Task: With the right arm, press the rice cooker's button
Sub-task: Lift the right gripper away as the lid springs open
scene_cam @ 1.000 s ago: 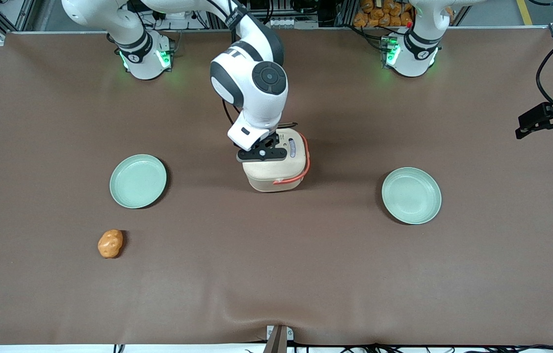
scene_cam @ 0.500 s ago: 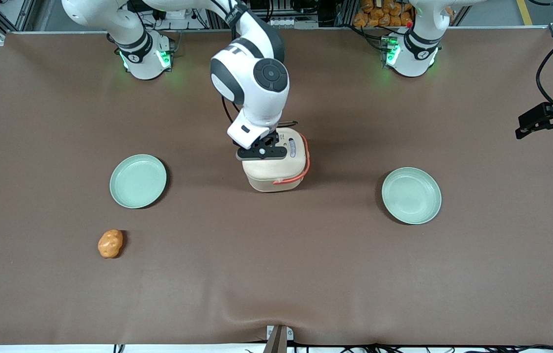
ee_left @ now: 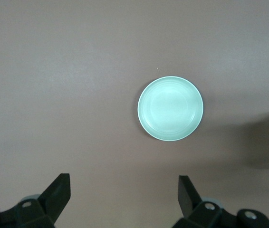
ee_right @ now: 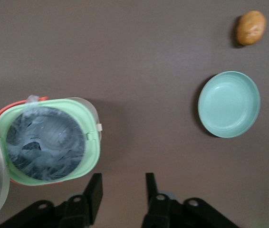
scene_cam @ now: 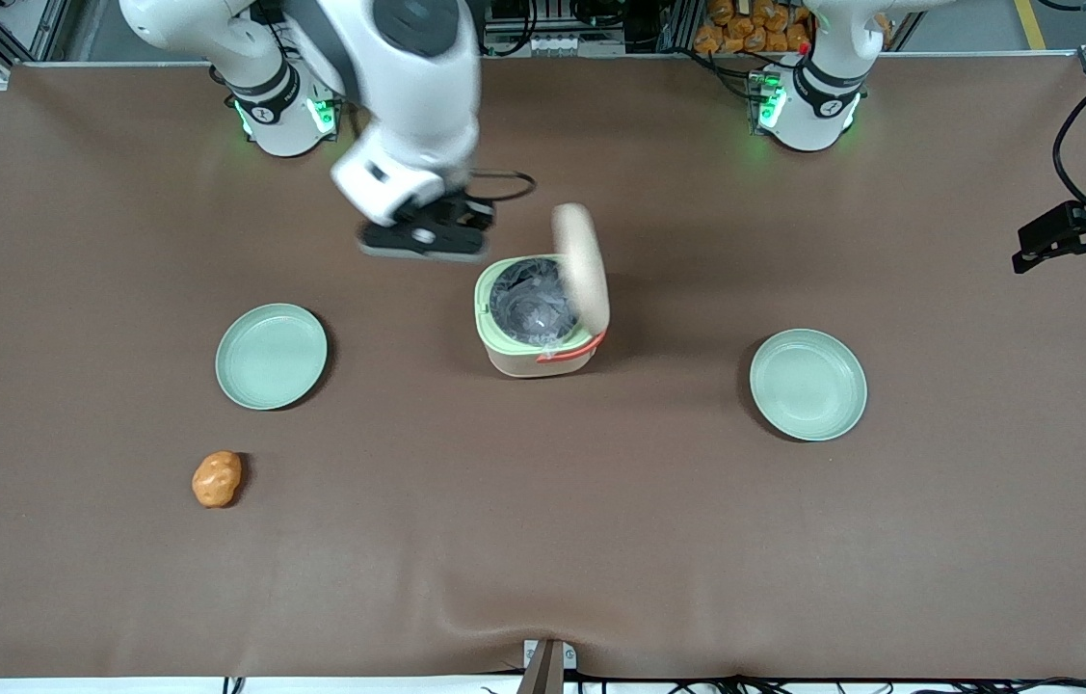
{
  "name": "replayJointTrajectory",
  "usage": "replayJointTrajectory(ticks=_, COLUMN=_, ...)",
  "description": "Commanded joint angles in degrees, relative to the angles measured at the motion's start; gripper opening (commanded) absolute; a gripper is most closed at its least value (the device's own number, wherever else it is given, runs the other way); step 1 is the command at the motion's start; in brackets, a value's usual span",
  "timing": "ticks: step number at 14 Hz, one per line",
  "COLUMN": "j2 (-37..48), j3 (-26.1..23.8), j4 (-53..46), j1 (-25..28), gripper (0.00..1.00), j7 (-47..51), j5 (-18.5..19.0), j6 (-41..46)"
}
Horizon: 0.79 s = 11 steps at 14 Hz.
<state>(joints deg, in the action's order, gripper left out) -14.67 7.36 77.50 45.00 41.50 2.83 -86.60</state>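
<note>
pincer [scene_cam: 424,234] beside one rice cooker [scene_cam: 535,328], two plates [scene_cam: 271,356].

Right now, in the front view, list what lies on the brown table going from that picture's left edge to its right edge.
Orange lumpy potato-like item → round pale green plate → flat black gripper, hovering → cream rice cooker, lid up → second pale green plate.

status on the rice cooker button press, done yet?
Looks done: the rice cooker stands with its lid swung up and the grey plastic liner exposed. In hand: nothing; the gripper is off the cooker, farther from the front camera and toward the working arm's end, fingers apart with nothing between them. Left: apparently only parking the arm.
</note>
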Motion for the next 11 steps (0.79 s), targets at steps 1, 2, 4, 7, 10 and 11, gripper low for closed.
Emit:
replayJointTrajectory(ticks=1, j2=5.5, j3=-0.3, j4=0.1, j1=-5.0, gripper=1.0, j7=0.0, j5=-0.8, j6=6.7)
replayJointTrajectory(ticks=2, j2=7.4, j3=-0.2, j4=0.1, j1=-7.4, gripper=1.0, j7=0.1, j5=-1.0, j6=8.5)
replayJointTrajectory(ticks=4, j2=10.2, j3=-0.2, j4=0.1, j1=-12.5, gripper=1.0, j7=-0.3, j5=-1.1, j6=10.7)
replayJointTrajectory(ticks=7, j2=12.3, j3=-0.2, j4=0.2, j1=-19.8, gripper=1.0, j7=-14.4, j5=-1.1, j6=13.0)
replayJointTrajectory(ticks=10, j2=14.0, j3=-0.2, j4=0.5, j1=-26.3, gripper=1.0, j7=-25.6, j5=-1.2, j6=13.1)
replayJointTrajectory(ticks=11, j2=14.4, j3=-0.3, j4=0.6, j1=-27.8, gripper=1.0, j7=-27.7, j5=-1.2, j6=13.2)
